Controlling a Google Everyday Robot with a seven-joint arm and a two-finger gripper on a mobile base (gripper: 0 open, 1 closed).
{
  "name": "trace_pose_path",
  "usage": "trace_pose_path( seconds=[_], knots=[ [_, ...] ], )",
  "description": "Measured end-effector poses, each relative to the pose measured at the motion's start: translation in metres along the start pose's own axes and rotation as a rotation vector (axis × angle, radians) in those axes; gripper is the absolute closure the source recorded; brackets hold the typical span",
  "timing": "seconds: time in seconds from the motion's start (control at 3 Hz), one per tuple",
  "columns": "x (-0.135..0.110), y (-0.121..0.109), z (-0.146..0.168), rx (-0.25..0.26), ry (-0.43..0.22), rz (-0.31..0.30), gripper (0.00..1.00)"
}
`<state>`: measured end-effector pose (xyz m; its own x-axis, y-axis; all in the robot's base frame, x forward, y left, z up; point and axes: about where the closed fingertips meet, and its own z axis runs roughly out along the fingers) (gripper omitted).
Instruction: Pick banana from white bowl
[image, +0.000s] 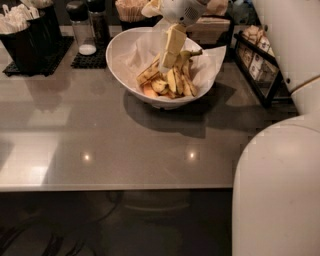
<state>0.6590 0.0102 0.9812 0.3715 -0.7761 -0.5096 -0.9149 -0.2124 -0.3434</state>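
Note:
The white bowl (120, 65) stands at the back middle of the grey counter, lined with crinkled white paper. Several yellow, brown-spotted bananas (176, 82) lie piled in its middle and right side. My gripper (169, 56) hangs down from the white wrist at the top of the camera view. It reaches into the bowl and its tip is at the top of the banana pile, touching or just above it. No banana is lifted clear of the pile.
A black wire rack of packets (257, 62) stands right of the bowl. A shaker (82, 32), a black holder of utensils (25, 40) and a cup of sticks (131, 10) line the back. My white arm (280, 190) fills the right side. The counter's front edge (115, 187) is near.

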Motion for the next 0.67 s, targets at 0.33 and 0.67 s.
trace_pose_path(
  seconds=[0.33, 0.67],
  knots=[
    [-0.001, -0.003, 0.001, 0.008, -0.004, -0.001, 0.00],
    [0.011, 0.000, 0.024, -0.015, -0.010, 0.043, 0.00]
  ],
)
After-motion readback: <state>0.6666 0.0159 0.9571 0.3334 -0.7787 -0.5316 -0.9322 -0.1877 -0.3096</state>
